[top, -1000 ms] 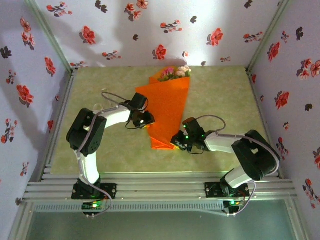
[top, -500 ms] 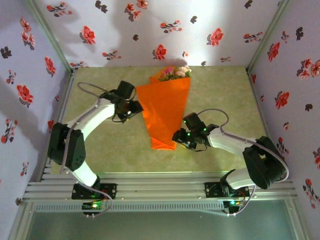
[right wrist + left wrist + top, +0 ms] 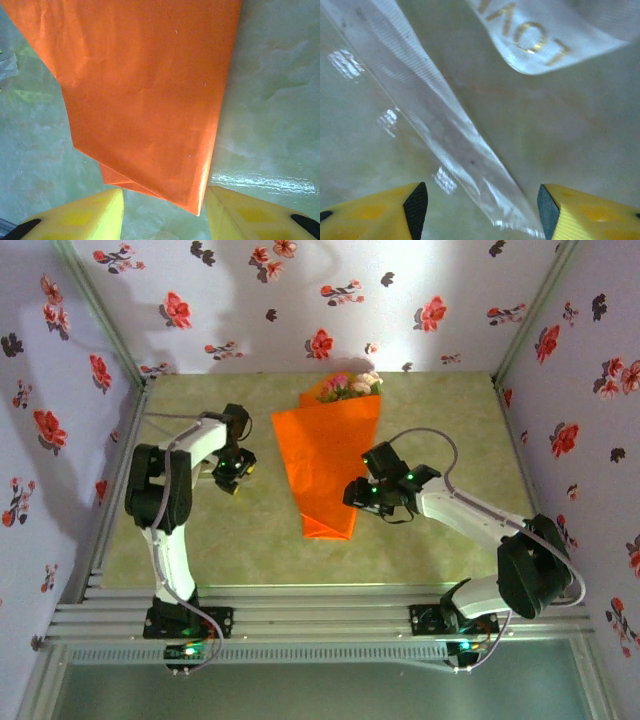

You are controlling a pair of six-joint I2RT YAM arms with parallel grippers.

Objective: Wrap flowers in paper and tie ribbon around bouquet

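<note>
The pale green desk (image 3: 450,440) spreads out around the bouquet (image 3: 328,465), a cone of orange paper (image 3: 150,90) lying flat with its wide end away from me and its narrow tip nearer. The flowers (image 3: 350,385), pink and cream, poke out of the bouquet's wide end. My right fingers (image 3: 357,495) sit at the bouquet's right edge, close to its tip. From the wrist I see them spread apart with the folded tip lying between them, unpinched, so they grasp nothing. My left fingers (image 3: 234,476) are low over the desk off the bouquet's left side, clear of the paper, and they too are released, gaping wide. Between them lies the ribbon (image 3: 445,135), a half-clear strip running slantwise on the desk, touched by neither pad. A second stretch of it, printed with gold letters (image 3: 530,40), crosses farther out from those fingers.
</note>
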